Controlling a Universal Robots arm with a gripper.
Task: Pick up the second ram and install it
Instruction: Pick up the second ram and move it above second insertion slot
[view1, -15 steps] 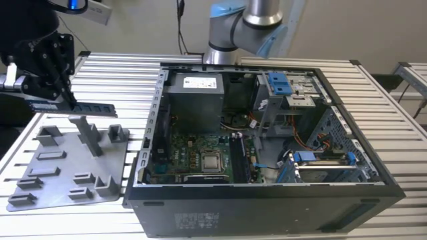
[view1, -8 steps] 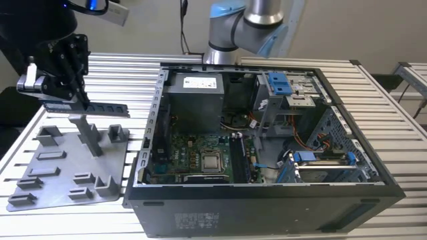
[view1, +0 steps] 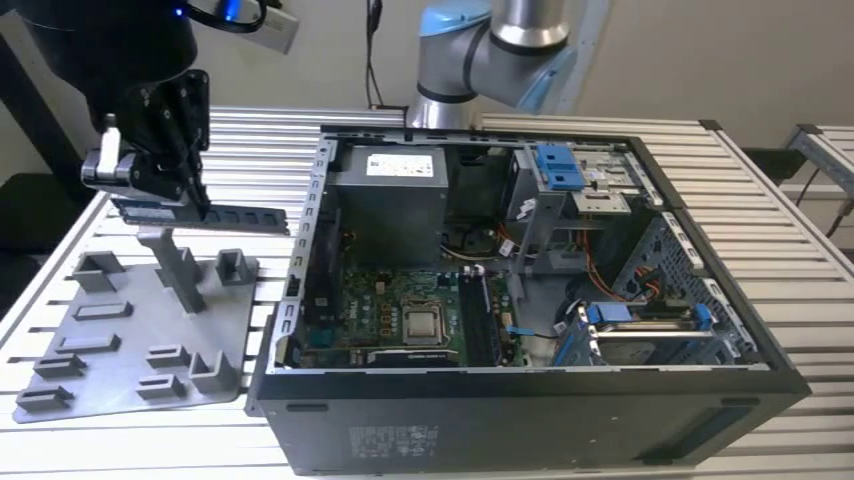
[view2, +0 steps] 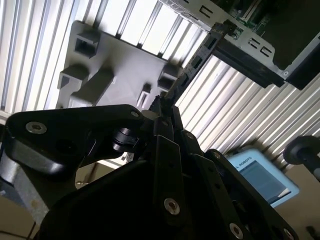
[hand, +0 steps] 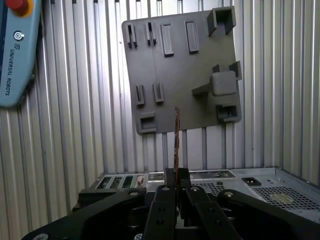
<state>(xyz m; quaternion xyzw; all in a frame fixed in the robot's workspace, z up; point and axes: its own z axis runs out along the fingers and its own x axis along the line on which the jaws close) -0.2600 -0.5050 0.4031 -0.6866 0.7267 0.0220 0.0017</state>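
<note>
A slatted metal table (view1: 267, 165) was noted as the work surface, with a pale wall behind it. A grey plate (view1: 120, 350) with raised blocks and posts was found lying flat on the table. The plate was taken as the reference for all positions.

Just beside the plate, on the exterior view's right, an open computer case (view1: 507, 420) was recorded. A green circuit board (view1: 400, 310) was seen lying on its floor. The arm's base (view1: 494, 50) was observed beyond the case, well apart from the plate.

The gripper (view1: 150, 198) was found above the plate, over its far half. Its fingers were seen pressed together on the second ram (view1: 234, 217), gripped near its middle. The stick was held level and on edge. One end was directed from the plate towards the case wall.

In the exterior view, the stick's lower edge was seen just over the plate's tall post (view1: 174, 265). Whether the two were touching could not be told.

In the first wrist view, the stick (hand: 176, 135) was seen edge-on between the fingers (hand: 169, 180), with the plate (hand: 200, 65) behind it. In the second wrist view, the stick (view2: 195, 60) was seen reaching past the plate (view2: 125, 60) towards the case.

A blue-grey handheld controller (hand: 15, 55) was noted lying on the table near the plate.
</note>
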